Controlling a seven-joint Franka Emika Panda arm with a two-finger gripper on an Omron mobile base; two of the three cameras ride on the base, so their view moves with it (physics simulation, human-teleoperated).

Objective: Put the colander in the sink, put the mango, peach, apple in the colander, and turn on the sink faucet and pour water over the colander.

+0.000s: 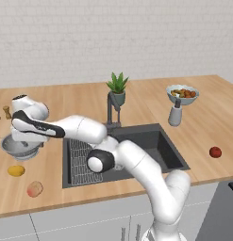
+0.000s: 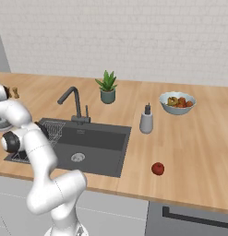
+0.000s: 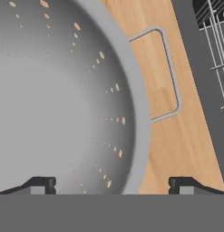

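The silvery perforated colander (image 1: pixel 16 148) stands on the wooden counter left of the sink (image 1: pixel 155 143). My gripper (image 1: pixel 29 142) hangs open right over its right rim. In the hand view the gripper (image 3: pixel 112 186) straddles the colander's rim (image 3: pixel 139 118): one fingertip (image 3: pixel 41 185) is over the bowl's inside and the other sits outside over the wood, near the wire side handle (image 3: pixel 173 77). The yellow mango (image 1: pixel 16 170) and the pinkish peach (image 1: pixel 35 188) lie in front of the colander. The red apple (image 1: pixel 215 152) (image 2: pixel 157 168) lies right of the sink. The dark faucet (image 1: pixel 111 110) (image 2: pixel 74 102) stands behind the basin, with no stream.
A wire rack (image 1: pixel 80 160) fills the sink's left side. A grey soap dispenser (image 1: pixel 175 114), a pale bowl of fruit (image 1: pixel 182 94) and a potted plant (image 1: pixel 117 89) stand behind the sink. Small shakers (image 1: pixel 1 113) stand at the far left.
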